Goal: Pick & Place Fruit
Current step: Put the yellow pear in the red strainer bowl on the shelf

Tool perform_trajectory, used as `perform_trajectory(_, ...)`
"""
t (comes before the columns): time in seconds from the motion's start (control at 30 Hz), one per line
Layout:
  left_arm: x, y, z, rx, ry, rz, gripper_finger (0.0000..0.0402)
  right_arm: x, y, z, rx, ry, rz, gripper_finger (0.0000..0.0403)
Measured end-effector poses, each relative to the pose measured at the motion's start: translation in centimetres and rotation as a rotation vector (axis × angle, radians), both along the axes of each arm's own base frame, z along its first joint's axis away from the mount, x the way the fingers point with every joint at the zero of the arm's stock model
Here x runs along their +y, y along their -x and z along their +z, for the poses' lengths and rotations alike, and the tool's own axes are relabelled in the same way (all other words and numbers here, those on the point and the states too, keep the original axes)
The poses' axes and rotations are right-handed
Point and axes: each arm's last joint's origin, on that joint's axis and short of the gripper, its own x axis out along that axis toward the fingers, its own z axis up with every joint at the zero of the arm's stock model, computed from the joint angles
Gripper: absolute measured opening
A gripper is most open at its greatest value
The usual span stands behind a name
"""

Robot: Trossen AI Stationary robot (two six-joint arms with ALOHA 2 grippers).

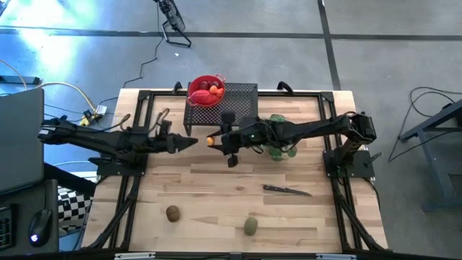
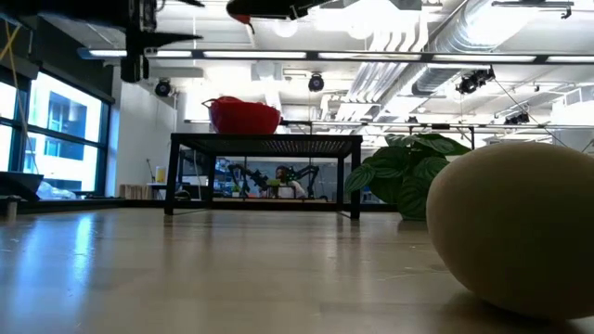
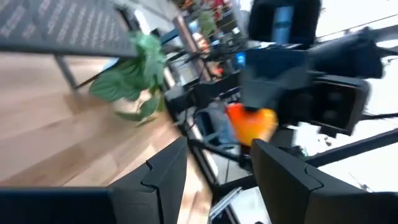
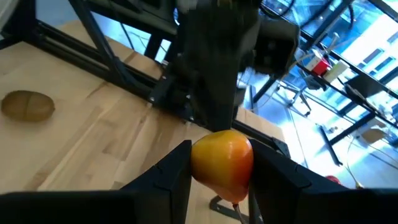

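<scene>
Two dark robot arms reach toward each other above the middle of the table, both held up off the tabletop. The left arm stretches level from the left side, its left gripper (image 1: 189, 142) pointing at the other arm's fingertips, the two fingers (image 3: 163, 171) parted with nothing between them. The right arm comes from the right edge, bent at the elbow, forearm level. Its right gripper (image 1: 214, 140) is closed on a small orange fruit (image 4: 222, 160), which sits squarely between the two fingers (image 4: 171, 171), touching both pads. The two grippers' tips face each other, near but apart.
</scene>
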Motion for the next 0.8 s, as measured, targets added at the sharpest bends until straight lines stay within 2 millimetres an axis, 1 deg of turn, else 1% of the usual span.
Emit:
perform_trajectory(0.17, -0.2, -1.5, -1.4, 0.090, -0.002, -0.015, 0.0175, 1.0, 0.0, -0.1, 0.008, 0.000, 0.022, 0.0135)
perform_trajectory(0.23, -0.4, -1.8, -1.5, 0.086, -0.023, -0.054, 0.0175, 1.2, 0.1, -0.2, 0.017, 0.002, 0.021, 0.0135)
perform_trajectory(0.37, -0.6, -2.1, -0.5, -0.017, -0.119, -0.134, 0.0175, 1.5, 0.2, -0.5, 0.058, 0.014, -0.016, 0.0135)
perform_trajectory(0.47, -0.7, -2.0, 0.7, -0.129, -0.177, -0.139, 0.0175, 1.6, 0.3, -0.8, 0.089, 0.027, -0.041, 0.0135)
perform_trajectory(0.53, -0.7, -1.9, 1.1, -0.167, -0.194, -0.133, 0.0175, 1.8, 0.4, -0.9, 0.096, 0.032, -0.041, 0.0135)
perform_trajectory(0.8, -0.6, -1.9, 1.0, -0.157, -0.188, -0.099, 0.0175, 3.1, 0.4, -0.7, 0.076, 0.064, 0.001, 0.0135)
